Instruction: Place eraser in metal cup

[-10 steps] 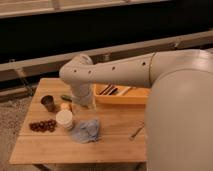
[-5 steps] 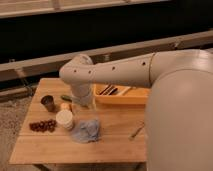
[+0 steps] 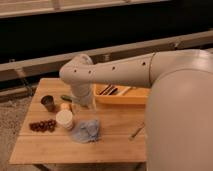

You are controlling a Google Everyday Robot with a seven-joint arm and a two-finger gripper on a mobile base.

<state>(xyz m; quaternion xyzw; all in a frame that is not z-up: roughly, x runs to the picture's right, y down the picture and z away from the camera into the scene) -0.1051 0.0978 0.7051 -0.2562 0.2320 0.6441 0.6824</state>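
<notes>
- Nothing has budged since half a second ago: the big white arm (image 3: 125, 75) is parked in the same pose and everything on the table sits where it did.
- The arm comes in from the right, runs across over the table's back edge, bends at a rounded elbow and drops straight down (it fills most of the right side).
- The wooden table (image 3: 115, 137) has an orange tray (image 3: 120, 102) at the back, just right of the arm's lower section.
- A crumpled blue-grey cloth (image 3: 86, 131) lies near the middle front, with a white cup (image 3: 64, 120) touching its left edge.
- The gripper (image 3: 81, 106) hangs at the bottom of the arm, well above the table, just behind the white cup and cloth. It's partly open; can't tell whether it's carrying something.
- The metal cup (image 3: 48, 103) stands upright at the back left, dull dark grey, apart from the gripper.
- A cluster of dark red bits (image 3: 42, 125) sits in front of it.
- The eraser: I honestly can't pick it out here.
</notes>
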